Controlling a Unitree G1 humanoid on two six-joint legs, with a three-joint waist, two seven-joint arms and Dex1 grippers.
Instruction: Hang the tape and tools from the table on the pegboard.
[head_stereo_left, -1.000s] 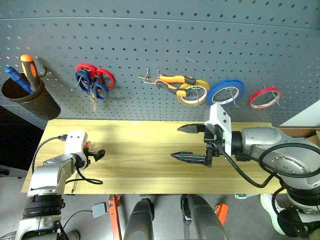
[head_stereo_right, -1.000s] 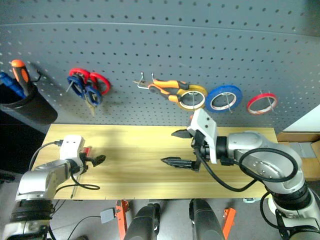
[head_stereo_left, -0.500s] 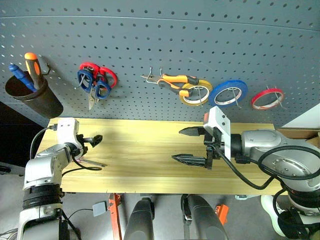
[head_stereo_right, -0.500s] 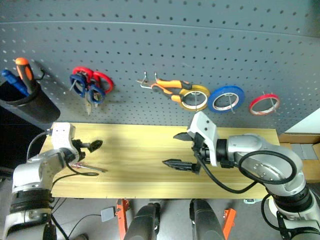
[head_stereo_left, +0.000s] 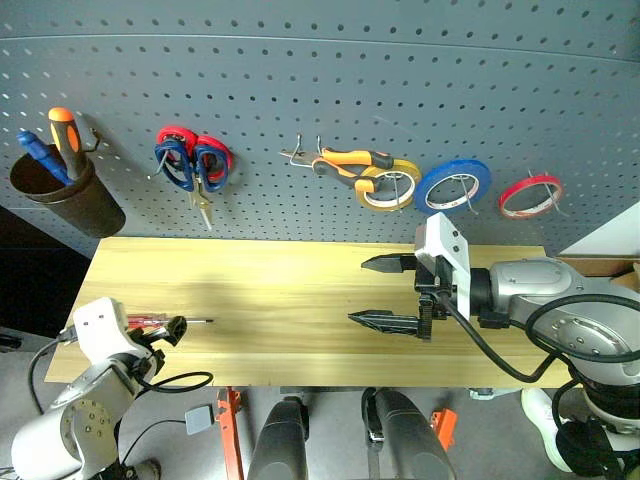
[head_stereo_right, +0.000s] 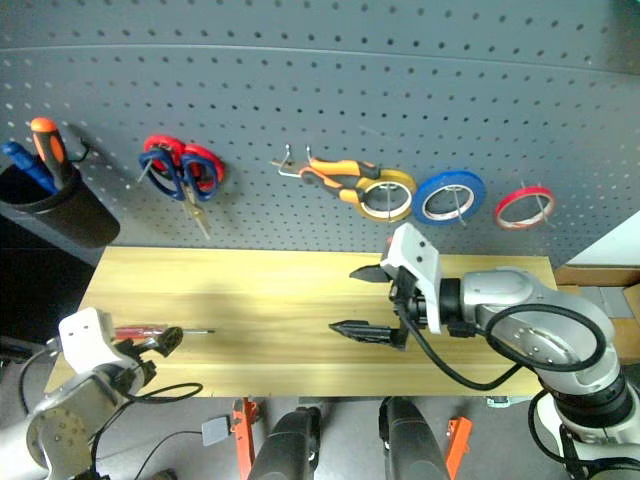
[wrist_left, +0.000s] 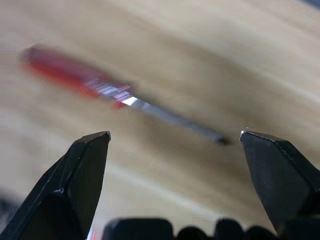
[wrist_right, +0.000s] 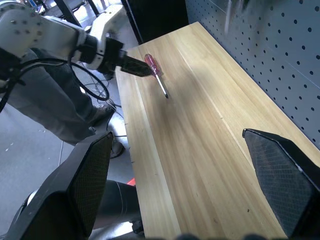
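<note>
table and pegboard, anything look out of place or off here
One thing: the screwdriver with the clear red handle lies flat on the table near its left end, while the scissors, pliers and tape rolls hang on the pegboard. The open left gripper sits beside it, not holding it.

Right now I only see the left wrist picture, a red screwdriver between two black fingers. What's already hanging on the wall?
Observer: On the pegboard, the blue-handled scissors, the orange pliers and the thin red tape hang on hooks.
Operator: So what's left on the table?
Observer: The screwdriver, lying flat near the table's left end.
Operator: Is the other gripper busy?
Observer: No, the right gripper is open and empty, hovering above the table's middle.
</note>
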